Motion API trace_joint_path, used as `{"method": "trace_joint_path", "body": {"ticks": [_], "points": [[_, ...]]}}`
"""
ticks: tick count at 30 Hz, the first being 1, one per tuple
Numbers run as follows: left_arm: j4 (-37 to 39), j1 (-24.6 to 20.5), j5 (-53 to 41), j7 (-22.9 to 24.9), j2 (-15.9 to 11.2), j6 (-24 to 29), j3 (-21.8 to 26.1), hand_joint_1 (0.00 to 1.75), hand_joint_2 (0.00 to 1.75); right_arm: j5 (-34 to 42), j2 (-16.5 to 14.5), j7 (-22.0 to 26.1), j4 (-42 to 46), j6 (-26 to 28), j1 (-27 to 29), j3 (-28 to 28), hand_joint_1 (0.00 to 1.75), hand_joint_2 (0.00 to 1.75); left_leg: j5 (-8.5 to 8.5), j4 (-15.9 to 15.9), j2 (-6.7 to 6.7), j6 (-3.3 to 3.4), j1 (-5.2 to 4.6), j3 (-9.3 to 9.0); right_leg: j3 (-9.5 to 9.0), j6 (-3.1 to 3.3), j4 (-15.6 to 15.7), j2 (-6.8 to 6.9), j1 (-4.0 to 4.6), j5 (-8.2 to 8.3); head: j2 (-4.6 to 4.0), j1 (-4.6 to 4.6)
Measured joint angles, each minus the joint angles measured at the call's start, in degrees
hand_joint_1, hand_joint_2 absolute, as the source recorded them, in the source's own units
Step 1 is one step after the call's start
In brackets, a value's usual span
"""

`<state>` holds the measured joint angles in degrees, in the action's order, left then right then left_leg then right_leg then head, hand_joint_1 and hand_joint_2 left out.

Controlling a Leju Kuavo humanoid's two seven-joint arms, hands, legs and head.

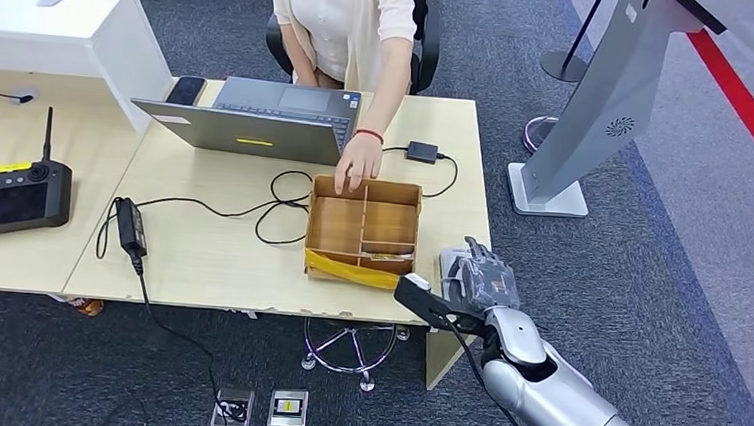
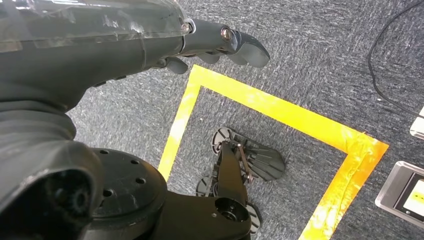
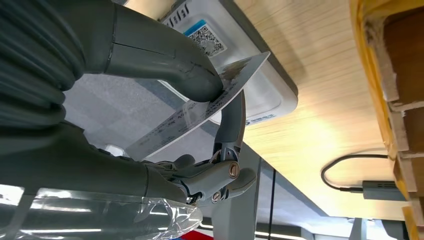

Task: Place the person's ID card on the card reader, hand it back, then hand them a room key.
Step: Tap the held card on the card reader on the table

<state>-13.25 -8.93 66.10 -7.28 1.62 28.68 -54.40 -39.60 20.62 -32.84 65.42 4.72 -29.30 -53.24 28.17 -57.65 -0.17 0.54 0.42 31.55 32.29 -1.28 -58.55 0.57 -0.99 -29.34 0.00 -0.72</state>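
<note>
My right hand (image 1: 479, 275) hovers at the table's front right corner, just right of the wooden box (image 1: 362, 227). In the right wrist view the right hand (image 3: 165, 65) pinches the pale ID card (image 3: 200, 112) between thumb and a finger, tilted and held just above the white card reader (image 3: 270, 90) with a QR label. A sliver of the card reader (image 1: 419, 280) shows beside the box. The person's hand (image 1: 360, 162) rests on the box's far edge. My left hand (image 2: 220, 42) hangs over the carpet, fingers apart and holding nothing.
A laptop (image 1: 259, 120), a phone (image 1: 185, 89), a power adapter (image 1: 131, 226) and looped cables lie on the table (image 1: 209, 261). A black remote controller (image 1: 13, 198) sits on the left desk. A grey kiosk stand (image 1: 579, 137) rises at the right. Yellow floor tape (image 2: 280, 110) marks the carpet.
</note>
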Motion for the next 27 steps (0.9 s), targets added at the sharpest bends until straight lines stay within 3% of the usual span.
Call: {"method": "trace_joint_path", "body": {"ticks": [27], "points": [[0.0,0.1,-0.9,0.1,0.2,0.5,0.0,0.00,0.00,0.0,-1.3,0.0,-4.4,3.7,0.5,1.2,1.75,1.75,0.00,0.0,0.01,0.00,0.00,-0.07,-0.04,0.00,0.0,-0.01,0.00,0.00,0.00,0.01]]}}
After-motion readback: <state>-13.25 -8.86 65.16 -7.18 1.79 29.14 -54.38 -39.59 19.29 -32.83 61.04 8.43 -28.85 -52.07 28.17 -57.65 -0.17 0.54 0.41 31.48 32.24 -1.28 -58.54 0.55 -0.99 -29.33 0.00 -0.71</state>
